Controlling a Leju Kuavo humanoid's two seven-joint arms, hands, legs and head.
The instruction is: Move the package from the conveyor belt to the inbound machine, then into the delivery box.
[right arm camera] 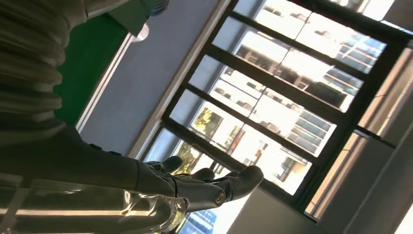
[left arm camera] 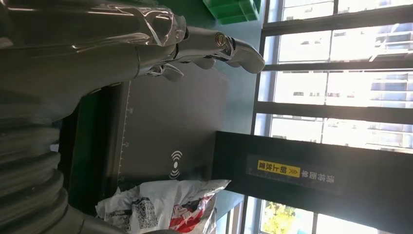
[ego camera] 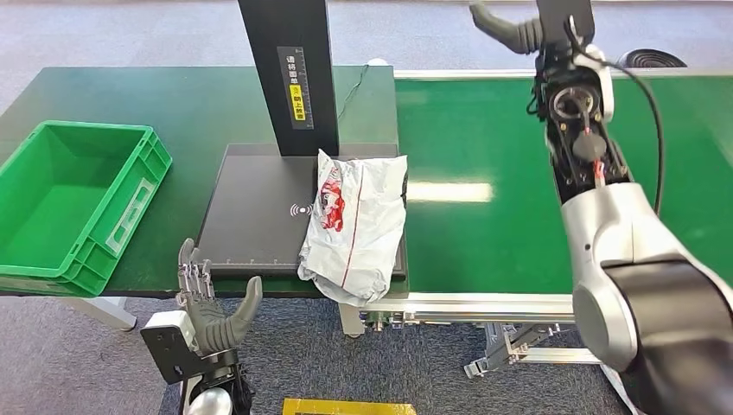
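A crumpled white plastic package (ego camera: 356, 223) with red print lies on the right side of the black inbound machine plate (ego camera: 251, 207), overhanging its near edge; it also shows as the package (left arm camera: 160, 204) in the left wrist view. My left hand (ego camera: 212, 307) is open, fingers pointing up, below the table's near edge and left of the package. My right hand (ego camera: 510, 26) is raised high over the conveyor belt (ego camera: 484, 156), open and holding nothing; its fingers (right arm camera: 214, 183) point toward windows.
An empty green delivery box (ego camera: 73, 203) stands at the left on the green table. The machine's black post (ego camera: 290, 73) rises behind the plate. A yellow-marked floor patch (ego camera: 346, 406) lies below.
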